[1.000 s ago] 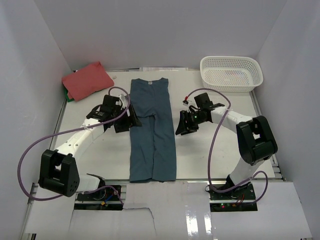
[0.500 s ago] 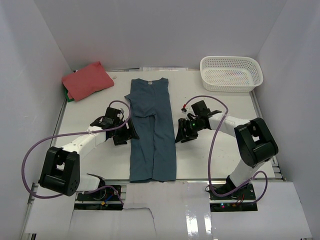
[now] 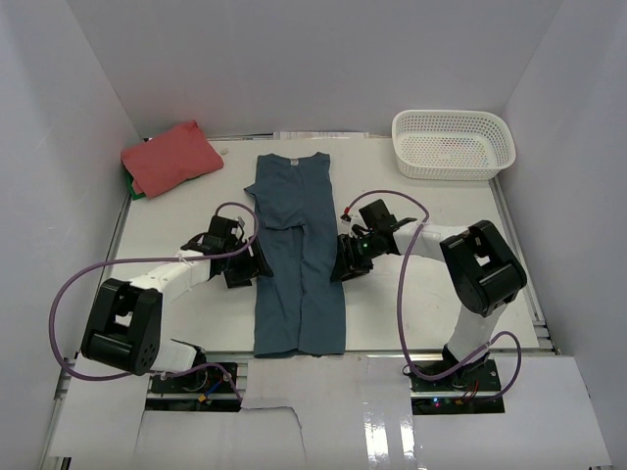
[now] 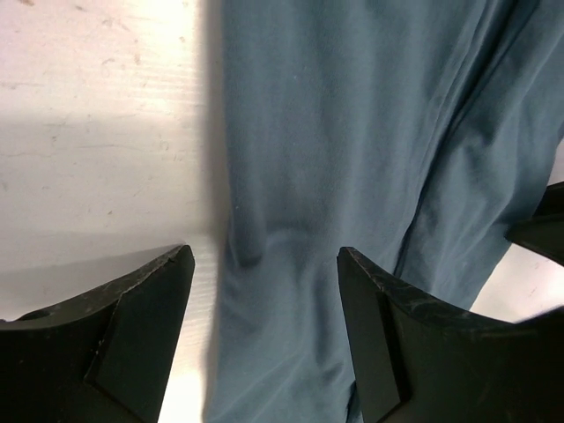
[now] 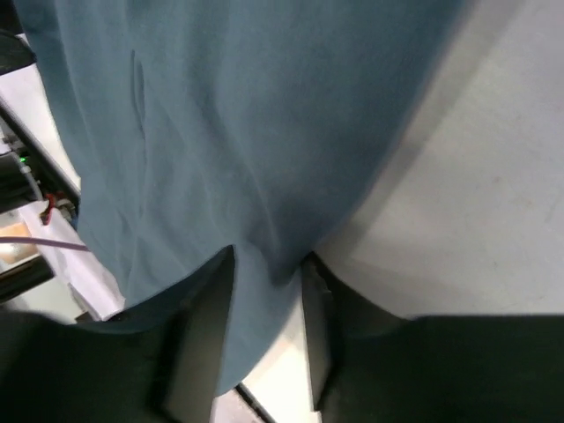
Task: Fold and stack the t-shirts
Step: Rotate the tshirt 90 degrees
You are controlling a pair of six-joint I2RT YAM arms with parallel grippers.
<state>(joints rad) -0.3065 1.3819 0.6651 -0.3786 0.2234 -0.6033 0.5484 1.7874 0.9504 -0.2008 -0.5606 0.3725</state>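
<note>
At the far left corner of the surface (image 3: 196,318) lay the coral-red t-shirt (image 3: 171,157), folded into a flat pad and well away from both arms. Down the middle stretched the teal-blue t-shirt (image 3: 299,257), already narrowed into a long strip. Its long axis ran from the far edge toward the near edge, with the neck at the far end.

The left end effector (image 3: 247,262) sat low at the strip's left long edge, about halfway along. Its fingers stood wide apart, one over bare surface and one over cloth, with nothing pinched. The shirt lay directly to its right. The right end effector (image 3: 351,257) mirrored it on the opposite long edge, so neither arm was nearer. At the far right corner stood the white basket (image 3: 453,143).

From where I stood, the next move looked to turn on both arms taking the strip at the same point along its length, so that it would fold squarely across.

The overhead view gave the whole layout but hid the jaws under the wrists. The left wrist view showed the strip's long edge running up between the spread fingers. The right wrist view showed a narrower gap with the cloth's edge rucked up inside it. I could not tell whether that cloth was truly clamped.
</note>
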